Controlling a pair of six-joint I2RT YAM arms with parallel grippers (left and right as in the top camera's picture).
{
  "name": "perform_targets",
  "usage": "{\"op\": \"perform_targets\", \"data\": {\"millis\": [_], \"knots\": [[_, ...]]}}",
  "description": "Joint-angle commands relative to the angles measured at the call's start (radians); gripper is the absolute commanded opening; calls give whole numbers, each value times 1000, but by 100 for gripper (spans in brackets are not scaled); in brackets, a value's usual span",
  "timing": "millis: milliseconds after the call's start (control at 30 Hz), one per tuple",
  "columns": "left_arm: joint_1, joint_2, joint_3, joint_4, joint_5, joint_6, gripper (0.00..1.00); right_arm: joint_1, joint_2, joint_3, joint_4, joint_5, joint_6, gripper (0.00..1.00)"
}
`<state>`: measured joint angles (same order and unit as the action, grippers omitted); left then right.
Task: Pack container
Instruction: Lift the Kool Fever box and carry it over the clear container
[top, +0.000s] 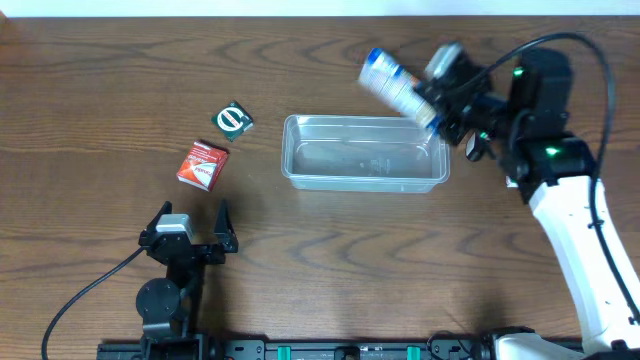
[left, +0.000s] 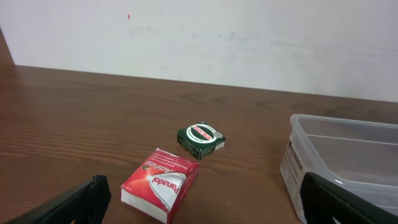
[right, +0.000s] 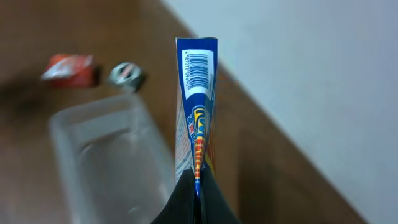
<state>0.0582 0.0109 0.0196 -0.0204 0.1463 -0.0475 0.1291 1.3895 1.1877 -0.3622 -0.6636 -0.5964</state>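
My R gripper (top: 437, 108) pinches 1 blue-white packet (top: 393, 84) above the far-R corner of the container (top: 363, 186), which sits mid-table. My L gripper (top: 194, 214) rests spread apart, w/ the red box (top: 203, 164) & green packet (top: 234, 121) nearby.

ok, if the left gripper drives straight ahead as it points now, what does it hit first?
Probably the red Panadol box, lying ahead between the open left gripper's fingers in the wrist view. The green packet sits beyond it. Gripper height is unclear, so it might pass over.

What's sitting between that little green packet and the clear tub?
Nothing: just bare wooden table between the green packet and the container, seen in the overhead view.
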Motion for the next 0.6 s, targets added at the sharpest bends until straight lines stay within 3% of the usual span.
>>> {"op": "perform_targets", "data": {"millis": [0,200,567], "knots": [[5,-5,-16,-35,7,10,98,35,-15,10,-43,-14,-135,1],[5,-5,-16,-35,7,10,98,47,-13,9,-108,-14,-237,1],[5,-5,-16,-35,7,10,98,47,59,8,-143,-14,-243,1]]}}
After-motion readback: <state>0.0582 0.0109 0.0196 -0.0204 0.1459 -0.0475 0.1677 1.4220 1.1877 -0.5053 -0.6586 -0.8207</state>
